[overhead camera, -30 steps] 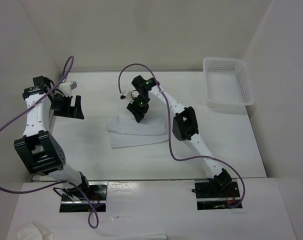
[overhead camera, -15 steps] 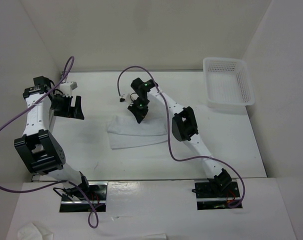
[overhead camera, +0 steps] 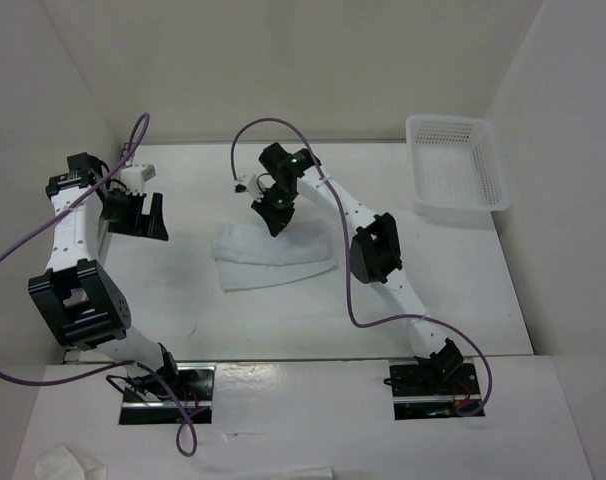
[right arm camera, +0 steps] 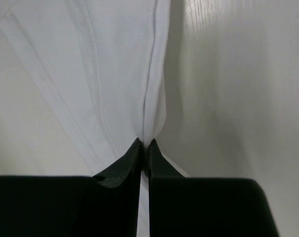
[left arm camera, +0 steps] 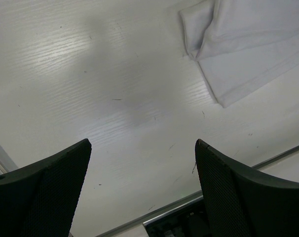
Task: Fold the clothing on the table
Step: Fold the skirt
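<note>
Over on the left, the left end effector (overhead camera: 143, 218) hangs above the bare surface (overhead camera: 453, 290), its two dark fingers spread wide and nothing between them. From its own wrist view there is only white tabletop in the gap, with the near corner of the cloth off to the upper right, well apart from the fingers. A purple cable (overhead camera: 23, 250) loops out from that arm toward the left wall.

Now the middle: the clothing (overhead camera: 273, 258) lies on the surface between the two arms, a plain white piece, folded over on itself into a rough rectangle, slightly skewed, its layered edges showing at the left end.

At its far edge sits the right end effector (overhead camera: 273, 222), tipped down onto the fabric. The wrist view settles it: the black fingertips are clenched together, and a thin ridge of the cloth runs straight into them, so it is grasping the clothing by a pinch of its top layer.

Far right, a white mesh basket (overhead camera: 461, 203) stands in the back corner, well apart from the cloth.
</note>
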Controlling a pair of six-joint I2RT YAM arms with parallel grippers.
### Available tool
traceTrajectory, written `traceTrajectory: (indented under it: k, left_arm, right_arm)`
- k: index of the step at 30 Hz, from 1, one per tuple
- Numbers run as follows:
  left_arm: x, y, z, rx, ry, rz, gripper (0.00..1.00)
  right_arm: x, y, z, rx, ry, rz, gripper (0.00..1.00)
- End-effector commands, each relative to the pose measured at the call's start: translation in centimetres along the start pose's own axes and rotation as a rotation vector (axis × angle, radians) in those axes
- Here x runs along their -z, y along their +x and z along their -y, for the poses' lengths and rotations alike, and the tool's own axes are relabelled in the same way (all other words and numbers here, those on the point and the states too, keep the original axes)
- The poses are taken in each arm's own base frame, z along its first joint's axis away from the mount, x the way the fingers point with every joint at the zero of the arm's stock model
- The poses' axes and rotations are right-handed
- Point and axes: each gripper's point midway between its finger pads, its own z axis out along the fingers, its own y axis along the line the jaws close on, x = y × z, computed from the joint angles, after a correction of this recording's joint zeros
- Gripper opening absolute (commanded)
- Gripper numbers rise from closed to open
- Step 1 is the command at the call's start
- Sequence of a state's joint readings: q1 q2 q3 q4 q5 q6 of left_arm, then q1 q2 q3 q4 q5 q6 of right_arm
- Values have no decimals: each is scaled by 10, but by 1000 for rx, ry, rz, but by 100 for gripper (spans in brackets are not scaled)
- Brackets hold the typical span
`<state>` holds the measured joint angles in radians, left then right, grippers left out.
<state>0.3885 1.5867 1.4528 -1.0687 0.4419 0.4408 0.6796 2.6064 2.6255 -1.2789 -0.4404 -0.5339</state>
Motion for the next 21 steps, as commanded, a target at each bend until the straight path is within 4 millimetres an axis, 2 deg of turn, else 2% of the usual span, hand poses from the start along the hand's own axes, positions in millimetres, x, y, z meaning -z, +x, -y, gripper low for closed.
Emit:
traceTrajectory:
  k: [1,6,7,8,10,12,14,19,21]
  left_arm:
    - [6,-2,6,-14,17,17,92]
    - [11,-4,8,-22,9,31,92]
    - [9,-1,8,-18,14,23,92]
    - [9,-1,8,-17,14,23,92]
    - [9,-1,8,-17,14,23,92]
    - [9,-1,8,-17,14,23,92]
    - [9,-1,8,-17,14,23,92]
    - [7,2,8,-22,18,16,92]
    - [7,2,8,-22,18,16,92]
  right_arm:
    - [45,-29,-20,41,38,77,3]
    - [36,-16,-29,48,8,27,6]
    - [34,-16,-31,56,13,21,10]
    - [32,-14,-32,51,8,12,21]
    - [32,-13,-30,51,16,8,29]
    - [25,-10,-26,35,21,-7,43]
    - [24,-10,-20,30,49,-12,49]
    - [24,-22,-15,29,68,25,52]
    - [18,-22,-12,28,66,23,52]
